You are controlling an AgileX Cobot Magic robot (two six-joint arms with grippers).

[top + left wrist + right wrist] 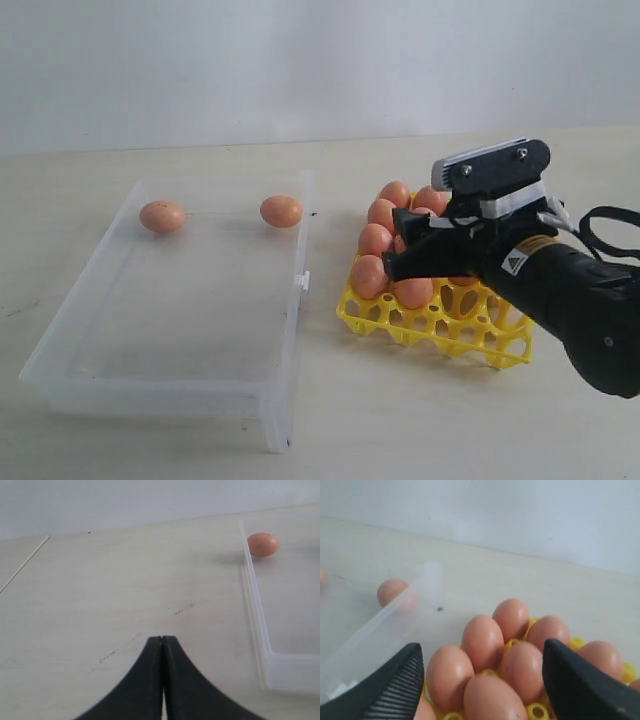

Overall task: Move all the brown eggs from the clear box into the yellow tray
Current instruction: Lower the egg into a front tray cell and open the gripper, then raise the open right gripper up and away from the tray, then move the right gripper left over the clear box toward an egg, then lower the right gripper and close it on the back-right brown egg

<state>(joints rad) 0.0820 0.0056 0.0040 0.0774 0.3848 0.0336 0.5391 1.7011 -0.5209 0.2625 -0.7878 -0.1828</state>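
While my right tool (396, 243) hangs over the left side of the bright yellow tray (430, 325), an open plastic lattice of cups, its jaws stand wide and I see nothing pinched between them. A cluster of smooth, oval orange-brown eggs (368, 276) fills the far and left cups just under that tool. The near row of cups shows bare lattice. In the right wrist view the same eggs (482, 640) sit packed side by side in the tray (577, 642), framed by the two black fingers (395, 690) of the right tool (482, 675). I cannot tell whether either finger touches an egg.

To the left of the tray, just beside it on the pale tabletop (400, 430), lies the shallow rectangular clear box (290, 400) of transparent plastic. Two eggs rest against its far wall, well apart from my right tool. The left egg (162, 216) is in the far left corner. The right egg (281, 211) is near the far right corner, the one closer to the tray; the right wrist view catches it (390, 591) through the blurred box wall (395, 615).

My left tool (161, 642) is pressed shut on nothing, its fingers meeting in a thin seam above bare tabletop (125, 590). It sits outside the clear box (255, 610) and well apart from the left egg (263, 544) in the box corner.
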